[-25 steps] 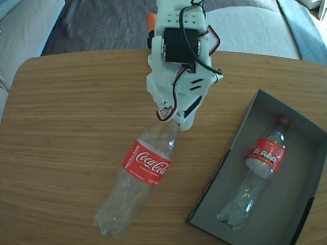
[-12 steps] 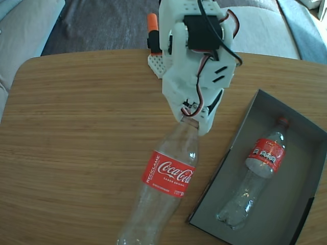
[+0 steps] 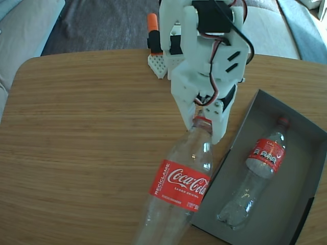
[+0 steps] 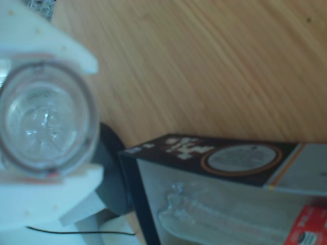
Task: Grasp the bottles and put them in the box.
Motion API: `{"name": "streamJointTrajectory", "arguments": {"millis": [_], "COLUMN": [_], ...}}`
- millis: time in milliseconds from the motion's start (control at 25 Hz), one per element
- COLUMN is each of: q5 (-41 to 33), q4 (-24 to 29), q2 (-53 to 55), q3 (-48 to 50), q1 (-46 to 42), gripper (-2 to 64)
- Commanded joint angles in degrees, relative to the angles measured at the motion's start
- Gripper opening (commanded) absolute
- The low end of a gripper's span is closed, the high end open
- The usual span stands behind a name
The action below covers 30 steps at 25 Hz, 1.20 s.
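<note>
My white gripper point(image 3: 203, 124) is shut on the neck of a clear Coca-Cola bottle point(image 3: 179, 189) with a red label. That bottle hangs lifted above the wooden table, its base toward the camera, just left of the box point(image 3: 306, 132). The wrist view looks straight down the held bottle's open mouth point(image 4: 43, 120), which sits between the white fingers point(image 4: 51, 48). A second bottle point(image 3: 255, 176) lies inside the grey box along its length, red neck ring toward the far end. In the wrist view the box wall point(image 4: 214, 158) and that bottle point(image 4: 225, 224) show at lower right.
The arm's white base with an orange part point(image 3: 153, 43) stands at the table's far edge. A sofa and dark rug lie beyond the table. Bare wood point(image 3: 76, 132) stretches across the left half of the table.
The gripper has lifted the bottle off the table and carried it right toward the box. The bottle in the box has not moved.
</note>
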Motion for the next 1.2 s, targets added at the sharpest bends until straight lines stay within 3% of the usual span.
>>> {"name": "streamJointTrajectory", "arguments": {"millis": [0, 600, 1160], "q5": [0.09, 4.57, 8.70], "q4": [0.00, -0.53, -0.70], "q2": [2.29, 2.46, 2.11], "q3": [-5.19, -8.61, -11.51], "q1": [-1.41, -17.23, -26.89], "gripper": [-0.3, -0.3, -0.3]}}
